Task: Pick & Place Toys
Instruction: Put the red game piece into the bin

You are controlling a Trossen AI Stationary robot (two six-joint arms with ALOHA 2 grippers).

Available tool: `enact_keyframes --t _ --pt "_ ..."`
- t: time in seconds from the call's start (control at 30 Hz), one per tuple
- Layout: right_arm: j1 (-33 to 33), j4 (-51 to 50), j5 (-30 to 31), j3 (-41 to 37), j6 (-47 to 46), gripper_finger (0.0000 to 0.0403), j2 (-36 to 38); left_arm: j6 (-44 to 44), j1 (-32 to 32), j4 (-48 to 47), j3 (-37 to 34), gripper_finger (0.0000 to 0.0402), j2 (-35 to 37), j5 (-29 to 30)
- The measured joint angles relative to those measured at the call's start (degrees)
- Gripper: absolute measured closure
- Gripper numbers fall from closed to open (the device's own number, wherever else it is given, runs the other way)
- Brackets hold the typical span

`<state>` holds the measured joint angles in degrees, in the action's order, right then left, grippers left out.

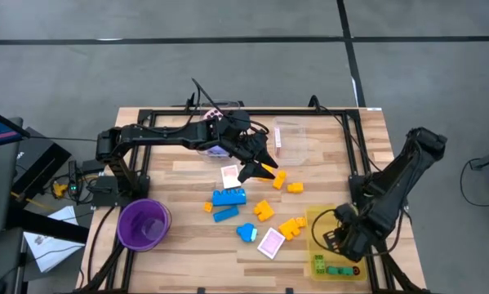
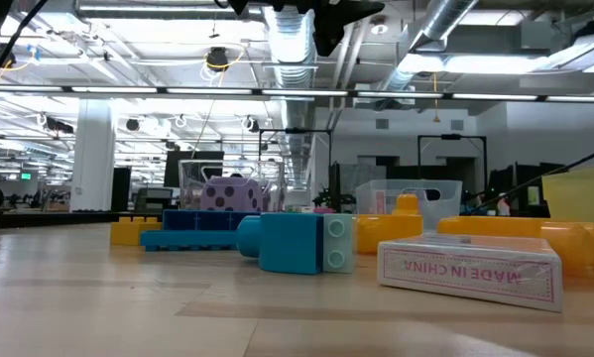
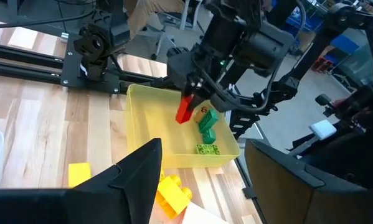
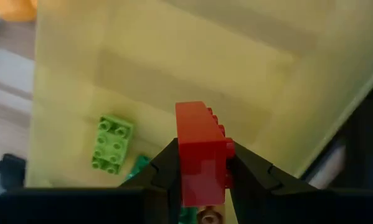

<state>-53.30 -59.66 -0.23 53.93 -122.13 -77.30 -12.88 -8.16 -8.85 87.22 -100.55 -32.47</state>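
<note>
Right gripper (image 4: 202,180): pinched on a red block (image 4: 202,149), which stands between its two dark fingers.
Place of the red block: held in the air over the yellow tray (image 1: 316,222), which lies near the table's front right corner.
Direction for the coming move: the tray floor lies straight under the block, so I judge the next move is only down and then a release.
Long axis of the block: in the right wrist view it runs along the fingers; whether it hangs fully upright I cannot tell.
Already in the tray: green blocks (image 3: 206,124) near the tray's front wall; the red block hangs just beside them, so a landing on top of them is possible.
Left gripper (image 1: 256,167): spread, with nothing between the fingers, over the table's middle, near the back half.
Nearest toys to the left gripper: an orange block (image 1: 279,179) just beside the fingertips, and a pink-white card (image 1: 230,175) close on the other side.
Other toys: blue blocks (image 1: 228,197) and yellow blocks (image 1: 291,226) lie loose in the table's middle, toward the front edge.
Nearer arm: for the tray, the right; for the loose pile, the left.
</note>
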Motion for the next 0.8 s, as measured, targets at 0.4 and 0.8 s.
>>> enact_keyframes --t 0.4,0.8 --pt "-1.8 4.9 -2.9 0.0 -2.4 0.0310 -5.7 0.0 0.0 0.0 0.0 0.0179 0.0 0.0" --pt "-7.0 4.9 -3.8 0.0 2.3 0.0310 -8.5 0.0 0.0 0.1 0.0 0.0180 0.0 -0.1"
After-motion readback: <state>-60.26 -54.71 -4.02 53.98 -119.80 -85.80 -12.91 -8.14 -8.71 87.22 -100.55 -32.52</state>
